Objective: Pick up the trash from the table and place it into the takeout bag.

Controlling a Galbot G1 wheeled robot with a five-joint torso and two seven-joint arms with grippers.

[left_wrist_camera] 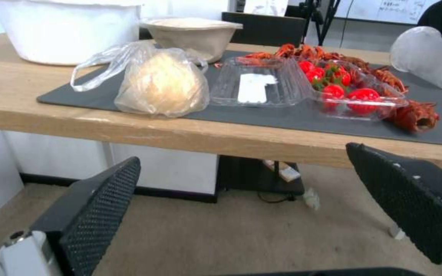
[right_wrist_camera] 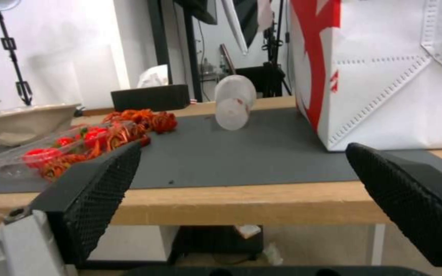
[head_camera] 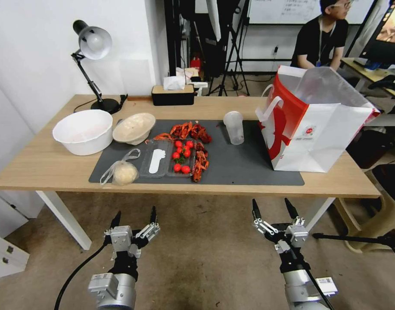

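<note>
Here the left gripper (head_camera: 135, 218) hangs below the table's near edge with its black fingers spread wide and nothing between them; the right gripper (head_camera: 272, 208) matches it on the other side, equally wide and holding nothing. Both arms reach up from below, fingertips pointing toward the table (head_camera: 42, 165), short of its edge.

Just beyond the left gripper, on the dark grey mat (head_camera: 240, 165), lies a clear plastic bag (head_camera: 121, 171) with a pale beige lump inside, its loose handles trailing toward the white basin (head_camera: 83, 130). Beside it sits an open clear plastic tray (head_camera: 171, 158), long axis running away from the robot, one half holding red cherry tomatoes, with red crayfish shells (head_camera: 193, 130) scattered around it. A beige shallow bowl (head_camera: 133, 127) stands behind the bag. The clear plastic cup (head_camera: 234, 127) lies on its side mid-mat. The takeout bag (head_camera: 314, 120), white with a red side panel, stands upright at the mat's right end, mouth open upward.
</note>
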